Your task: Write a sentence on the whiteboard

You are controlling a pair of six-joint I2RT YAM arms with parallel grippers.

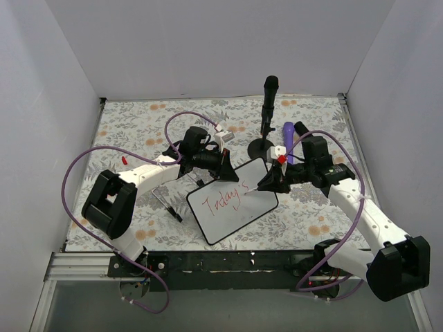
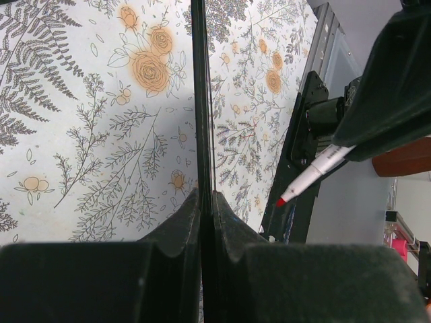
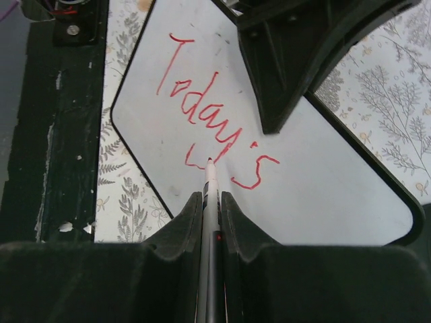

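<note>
- Between the fingers of my right claw [image 3: 211,202], closed tight, sits a red marker [image 3: 211,178], its tip touching the whiteboard [image 3: 337,182].
- Just beyond the tip runs the sentence [image 3: 202,121]: "Today's" in red cursive, with a small stroke beneath it.
- My left claw [image 2: 204,202] is clamped on the whiteboard's far edge, over the floral tablecloth [image 2: 101,134], near the table's middle.

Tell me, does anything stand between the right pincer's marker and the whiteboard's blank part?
Nothing visible does. The right pincer holds the red marker with its tip on the whiteboard below "Today's"; the left pincer clamps the far edge, off the writing line.
</note>
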